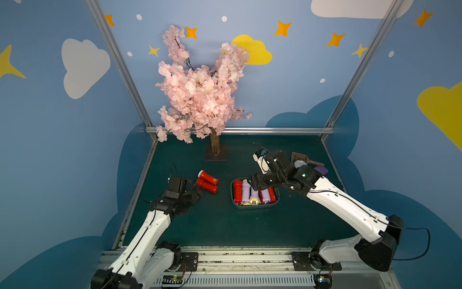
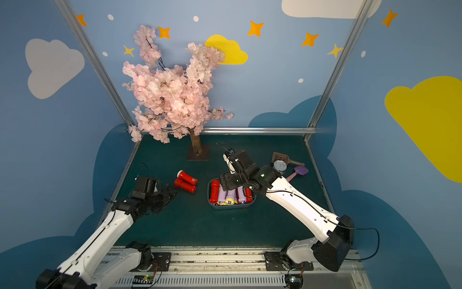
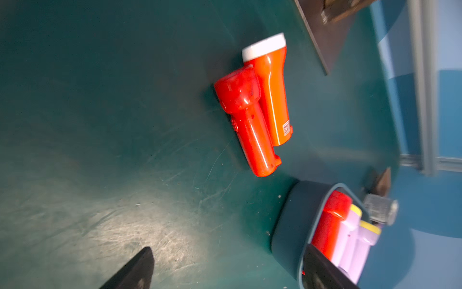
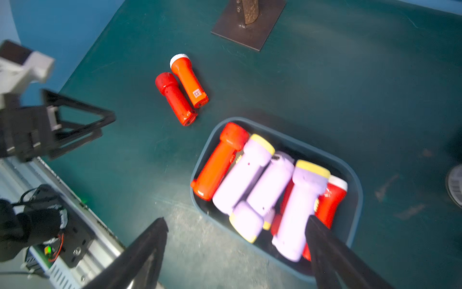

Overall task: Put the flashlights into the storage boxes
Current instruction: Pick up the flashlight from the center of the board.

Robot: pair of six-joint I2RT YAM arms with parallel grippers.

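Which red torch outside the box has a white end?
The red plastic torch with the sticker, lying nearer the pink blossom tree. The all-red plastic torch beside it has none.

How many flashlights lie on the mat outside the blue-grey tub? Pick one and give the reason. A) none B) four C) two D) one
C: only the white-headed red flashlight and the all-red flashlight lie side by side on the green mat, apart from the storage box, which holds all the other flashlights in view.
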